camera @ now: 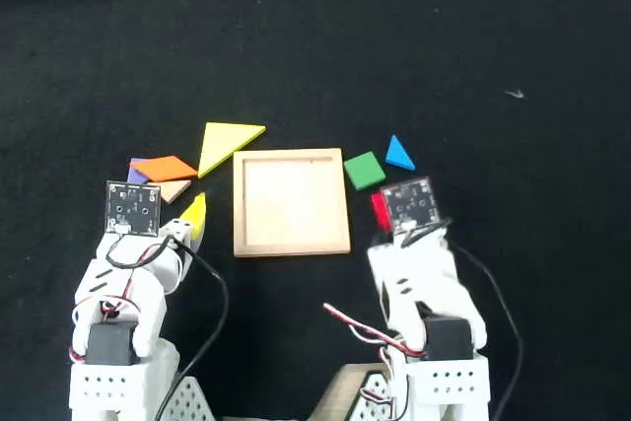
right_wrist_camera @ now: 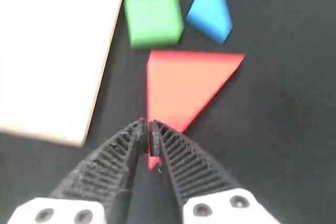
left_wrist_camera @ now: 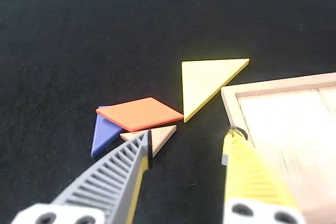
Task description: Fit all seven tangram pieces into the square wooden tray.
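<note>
Tray [camera: 291,204] of pale wood, square, lying flat at the middle of the black desk [camera: 513,175] between the two arms; all seven tangram pieces lie on the desk outside it. On the left arm's side, the yellow triangle [camera: 227,143] sits just off the tray's far corner, one tip close to the rim. Beside it, the orange parallelogram [camera: 165,167] rests over part of the purple triangle [camera: 135,175] and beside the tan triangle [camera: 176,189]. On the right arm's side, the green square [camera: 364,170] lies just beside the tray's other far corner. The blue triangle [camera: 398,154] is near the square but apart from it, and the red triangle [right_wrist_camera: 184,85] lies nearer the arm than both. The left end effector [left_wrist_camera: 189,136] has its fingers spread apart above bare desk, one tip by the tan triangle, the other by the tray's rim. The right end effector [right_wrist_camera: 149,129] has its fingers pressed together, with the tips over the near corner of the red triangle (contact with the piece cannot be judged).
</note>
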### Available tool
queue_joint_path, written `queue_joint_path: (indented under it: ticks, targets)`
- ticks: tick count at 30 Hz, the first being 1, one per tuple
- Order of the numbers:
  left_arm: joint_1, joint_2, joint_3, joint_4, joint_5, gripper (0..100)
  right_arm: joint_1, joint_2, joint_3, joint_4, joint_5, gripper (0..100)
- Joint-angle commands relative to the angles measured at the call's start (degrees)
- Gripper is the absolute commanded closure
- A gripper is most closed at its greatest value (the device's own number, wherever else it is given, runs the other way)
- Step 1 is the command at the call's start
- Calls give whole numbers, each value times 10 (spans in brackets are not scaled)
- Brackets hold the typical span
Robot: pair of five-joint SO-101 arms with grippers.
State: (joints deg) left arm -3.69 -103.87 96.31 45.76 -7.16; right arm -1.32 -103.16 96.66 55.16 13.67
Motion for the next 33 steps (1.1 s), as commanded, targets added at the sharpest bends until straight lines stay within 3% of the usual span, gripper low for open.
queue_joint_path:
  ticks: [1,6,22,33]
  targets:
    - [-3,-4,11,1,-5,770,-4,-51,-1,-133,-4,979]
    - [-25,-4,11,-2,-2,770,-4,-51,-1,-229,-4,979]
    - [-22,-4,11,-4,-2,770,19,-51,-10,-223,-1,979]
    - [-20,-4,11,-4,-2,770,38,-46,-146,-163,-5,979]
